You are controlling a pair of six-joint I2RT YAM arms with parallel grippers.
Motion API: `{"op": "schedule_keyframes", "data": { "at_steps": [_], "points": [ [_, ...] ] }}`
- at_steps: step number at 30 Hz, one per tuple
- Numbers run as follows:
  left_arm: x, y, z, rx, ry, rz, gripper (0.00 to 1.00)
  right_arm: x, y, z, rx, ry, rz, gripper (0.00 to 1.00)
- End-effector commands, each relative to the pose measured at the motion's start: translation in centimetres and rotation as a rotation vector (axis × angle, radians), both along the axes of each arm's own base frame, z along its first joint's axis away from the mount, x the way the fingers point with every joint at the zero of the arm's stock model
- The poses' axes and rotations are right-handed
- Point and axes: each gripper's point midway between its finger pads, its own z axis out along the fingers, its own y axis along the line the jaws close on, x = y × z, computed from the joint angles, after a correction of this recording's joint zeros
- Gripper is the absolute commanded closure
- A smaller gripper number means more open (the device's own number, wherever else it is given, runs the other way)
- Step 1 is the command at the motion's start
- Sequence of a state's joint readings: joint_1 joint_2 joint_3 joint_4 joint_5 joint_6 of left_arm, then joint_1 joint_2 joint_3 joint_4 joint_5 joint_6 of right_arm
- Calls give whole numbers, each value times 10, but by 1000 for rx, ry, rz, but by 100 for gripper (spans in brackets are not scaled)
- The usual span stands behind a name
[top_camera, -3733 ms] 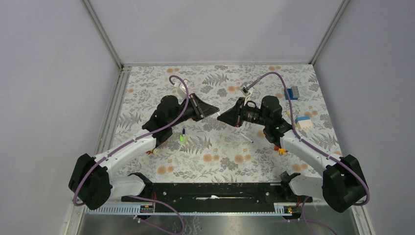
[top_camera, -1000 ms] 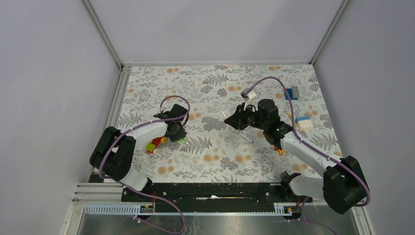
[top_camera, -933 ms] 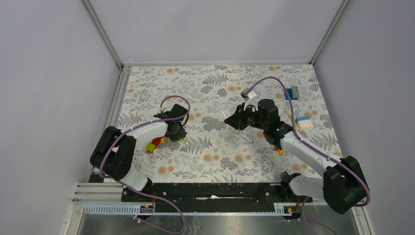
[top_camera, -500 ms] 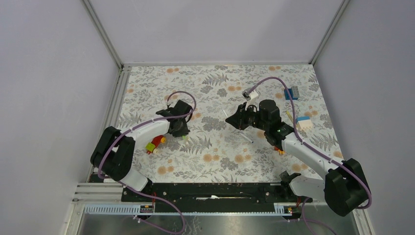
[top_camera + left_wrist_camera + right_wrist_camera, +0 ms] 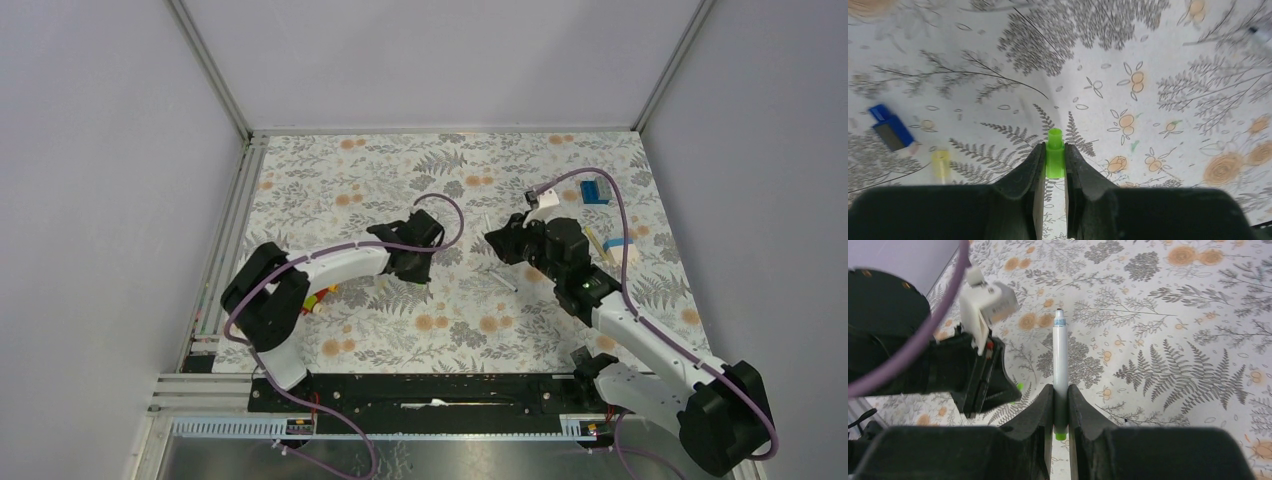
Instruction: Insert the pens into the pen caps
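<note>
The left gripper's (image 5: 1054,149) fingers (image 5: 1029,167) are pressed in tight on the bright green pen cap (image 5: 1055,159), which stands between the pads with its narrower end poking out toward 12 o'clock in the wrist view, above the floral mat (image 5: 1158,90). At about 9 o'clock from the cap lie a blurred yellow piece (image 5: 940,162) and, farther out, a blue brick (image 5: 890,131). The right gripper's (image 5: 1061,390) fingers (image 5: 1040,405) are clamped just as narrowly on a white pen (image 5: 1060,360). Its dark tip points to 12 o'clock and its green rear end shows at 6 o'clock between the jaws. From above, the left gripper (image 5: 412,262) and the right gripper (image 5: 497,240) hang over the middle of the mat, near each other but apart, the right one at roughly 3 o'clock from the left. A second thin pen (image 5: 503,278) lies on the mat at 6 o'clock from the right gripper. Red, yellow and green bricks (image 5: 318,297) sit under the left arm.
</note>
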State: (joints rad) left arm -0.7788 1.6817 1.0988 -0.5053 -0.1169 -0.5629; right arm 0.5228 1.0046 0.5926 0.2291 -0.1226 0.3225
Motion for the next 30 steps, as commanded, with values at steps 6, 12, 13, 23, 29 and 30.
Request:
{"op": "schedule_keyframes", "data": {
  "at_steps": [6,12,13,23,29,30],
  "points": [
    [-14,-16,-19,50,14,-112,86,6,-16,10,15,-38,-108,100],
    [-20,-18,-17,59,-4,-122,55,6,-15,7,21,-26,-108,100],
    [-21,-20,-14,56,-14,-127,49,6,-14,7,22,-25,-108,100],
    [-42,-48,7,-21,-10,-163,39,8,-18,9,28,-27,-140,100],
    [-51,-54,8,-62,12,-147,39,10,-25,8,19,-34,-176,100],
    [-52,-56,9,-68,10,-148,39,11,-25,8,21,-32,-177,100]
  ]
}}
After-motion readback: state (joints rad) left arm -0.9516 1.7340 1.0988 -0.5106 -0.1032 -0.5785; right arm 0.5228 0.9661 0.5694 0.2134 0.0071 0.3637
